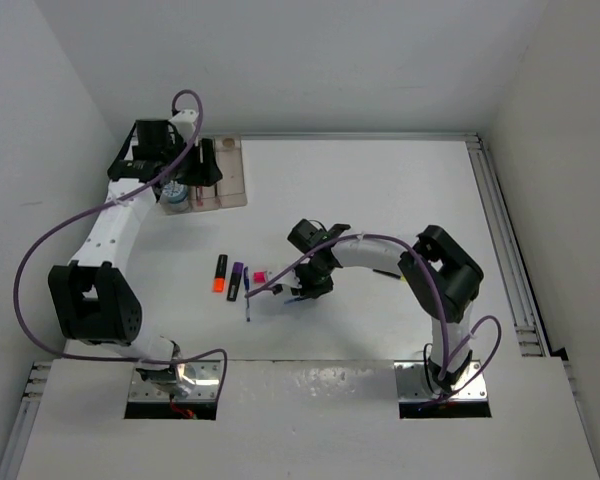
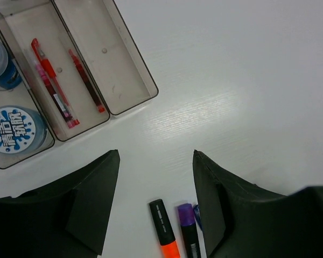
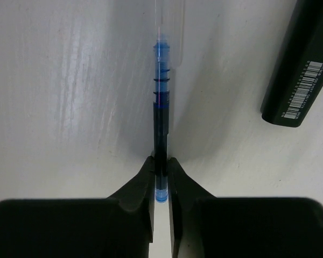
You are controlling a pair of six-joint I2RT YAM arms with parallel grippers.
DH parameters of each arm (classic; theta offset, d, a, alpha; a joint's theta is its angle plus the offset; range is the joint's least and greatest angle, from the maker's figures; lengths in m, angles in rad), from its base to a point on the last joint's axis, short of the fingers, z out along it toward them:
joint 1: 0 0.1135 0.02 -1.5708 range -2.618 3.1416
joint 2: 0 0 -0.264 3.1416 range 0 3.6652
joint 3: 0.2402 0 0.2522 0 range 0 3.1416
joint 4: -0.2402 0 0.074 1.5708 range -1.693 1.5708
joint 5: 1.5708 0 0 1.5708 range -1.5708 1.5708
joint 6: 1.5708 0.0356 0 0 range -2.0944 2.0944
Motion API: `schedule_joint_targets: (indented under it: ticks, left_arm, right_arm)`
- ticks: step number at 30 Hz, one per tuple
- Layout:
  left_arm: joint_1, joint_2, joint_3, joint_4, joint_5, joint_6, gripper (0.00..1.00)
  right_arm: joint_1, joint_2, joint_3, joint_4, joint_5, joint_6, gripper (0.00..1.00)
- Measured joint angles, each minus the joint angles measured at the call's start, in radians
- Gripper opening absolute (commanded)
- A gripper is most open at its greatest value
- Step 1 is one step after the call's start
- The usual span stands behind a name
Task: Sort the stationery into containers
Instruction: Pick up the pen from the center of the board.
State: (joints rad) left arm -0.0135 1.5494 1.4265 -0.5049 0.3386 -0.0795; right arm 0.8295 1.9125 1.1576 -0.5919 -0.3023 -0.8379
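You're mid-pick: right gripper jaws pinch the blue pen by its tail, mid-table beside a highlighter, left gripper jaws spread near the tray, so next lift clear and carry, probably to the red pens slot.

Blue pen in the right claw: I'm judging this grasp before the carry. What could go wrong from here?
1. The right claw pinches the blue pen only at its very end, so the long free length may pivot or slip.
2. The black highlighter lies close beside it; a swinging pen could knock it.
3. The left claw hangs open by the tray, so both claws might crowd there.
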Motion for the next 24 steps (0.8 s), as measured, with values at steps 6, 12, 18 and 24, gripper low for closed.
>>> schedule_joint_targets:
  ticks: [6,12,18,24]
  left_arm:
    - [-0.001,-0.096,-0.073,0.037,0.023,0.035,0.61]
    - [0.039,-0.305,-0.281,0.163,0.101,-0.008,0.61]
    - [0.079,-0.541,-0.474,0.305,0.288,-0.165,0.61]
    - [-0.049,-0.572,-0.542,0.462,0.433,-0.343,0.62]
  right_arm:
    - [0.022,-0.014,-0.013,-0.002,0.028,-0.013,0.00]
    - [-0.013,-0.148,-0.018,-0.053,-0.055,0.189,0.00]
    - [-0.202,-0.368,0.096,0.061,-0.227,0.599,0.00]
    - [-0.305,-0.422,0.116,0.248,-0.350,0.998,0.00]
